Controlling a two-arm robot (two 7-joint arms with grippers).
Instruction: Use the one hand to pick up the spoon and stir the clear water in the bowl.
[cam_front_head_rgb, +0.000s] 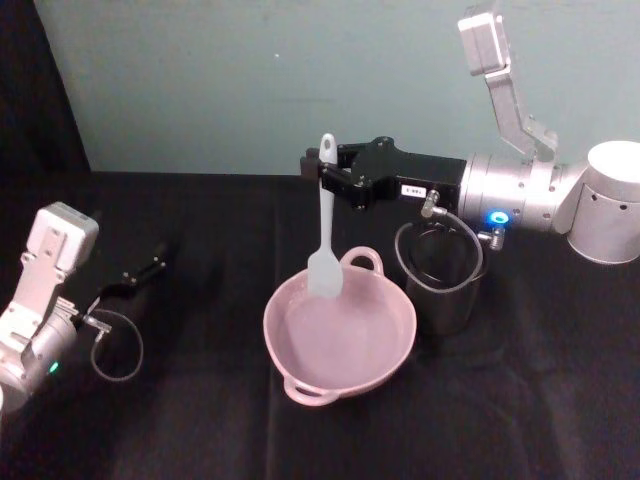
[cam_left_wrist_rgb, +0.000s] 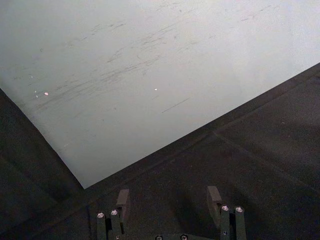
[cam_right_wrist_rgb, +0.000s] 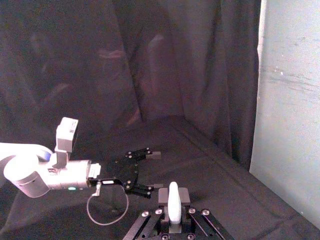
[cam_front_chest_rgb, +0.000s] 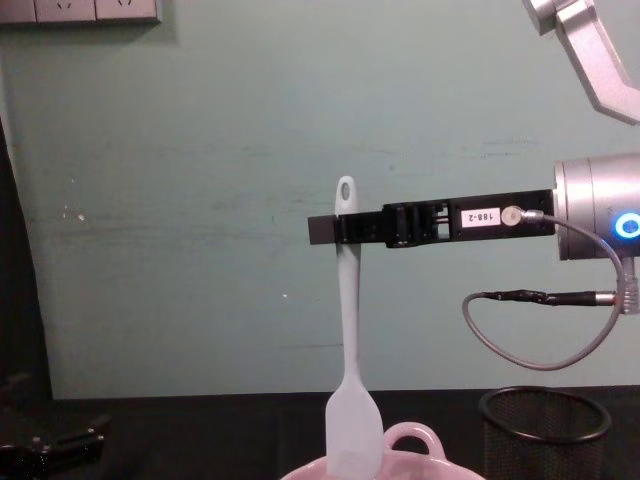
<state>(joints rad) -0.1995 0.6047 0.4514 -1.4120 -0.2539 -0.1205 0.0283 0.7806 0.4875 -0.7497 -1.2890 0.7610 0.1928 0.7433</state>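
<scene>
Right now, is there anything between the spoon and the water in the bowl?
Nothing visible does. The right gripper holds the spoon upright with its blade over the far side of the bowl. The mesh cup stands beside the bowl, off that path. The left gripper lies open, far left.

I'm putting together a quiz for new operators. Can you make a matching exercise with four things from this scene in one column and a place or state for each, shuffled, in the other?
Things:
1. spoon
2. bowl
3. mesh cup
4. left hand

Places or states:
A. open, at the left side of the table
B. hangs upright, gripped by the right hand
C. pink, mid-table
D. black, standing just right of the bowl

Pairs: 1-B, 2-C, 3-D, 4-A
</scene>
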